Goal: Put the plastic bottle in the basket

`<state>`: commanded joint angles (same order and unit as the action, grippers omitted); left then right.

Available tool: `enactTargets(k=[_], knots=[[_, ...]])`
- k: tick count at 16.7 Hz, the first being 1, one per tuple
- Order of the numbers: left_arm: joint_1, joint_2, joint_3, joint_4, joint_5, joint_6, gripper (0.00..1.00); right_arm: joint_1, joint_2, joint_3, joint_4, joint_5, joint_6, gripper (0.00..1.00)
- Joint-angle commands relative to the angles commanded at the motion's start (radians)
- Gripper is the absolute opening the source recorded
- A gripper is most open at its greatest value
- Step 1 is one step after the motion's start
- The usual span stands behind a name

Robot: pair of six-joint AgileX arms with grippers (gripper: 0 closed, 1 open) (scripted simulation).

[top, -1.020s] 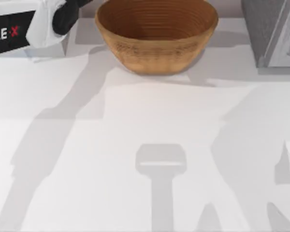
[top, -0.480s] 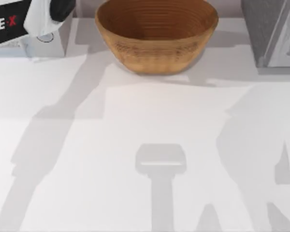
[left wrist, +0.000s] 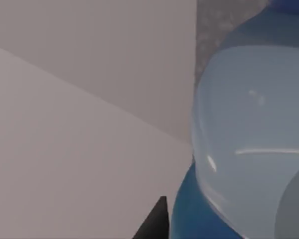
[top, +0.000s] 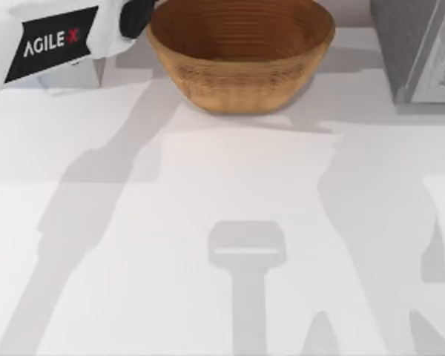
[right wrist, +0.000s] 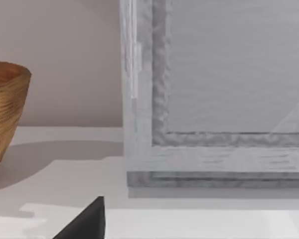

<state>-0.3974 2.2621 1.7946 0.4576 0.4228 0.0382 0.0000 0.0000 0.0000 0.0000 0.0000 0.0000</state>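
Tan-brown basket [top: 241,55] with ribbed coils on a white table [top: 208,208]. Right of the basket, a mottled grey box [top: 415,48]. The plastic bottle [left wrist: 254,149] looks pale clear blue, perhaps darker blue below.

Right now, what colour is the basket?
Tan-brown woven wicker with ribbed coils; the basket shows best in the top view.

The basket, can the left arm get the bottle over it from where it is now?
Probably yes. The left pincer is beside the basket rim at the top view's left, the plastic bottle close against its camera, and nothing stands between.
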Motion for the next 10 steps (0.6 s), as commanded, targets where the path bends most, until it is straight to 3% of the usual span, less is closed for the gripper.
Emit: enactTargets(k=[4, 10], knots=[[-0.001, 0.005, 0.005, 0.0, -0.001, 0.0, 0.0, 0.0, 0.0, 0.0, 0.0, 0.0, 0.0, 1.0], [-0.001, 0.005, 0.005, 0.0, -0.001, 0.0, 0.45, 0.0, 0.0, 0.0, 0.0, 0.0, 0.0, 1.0]])
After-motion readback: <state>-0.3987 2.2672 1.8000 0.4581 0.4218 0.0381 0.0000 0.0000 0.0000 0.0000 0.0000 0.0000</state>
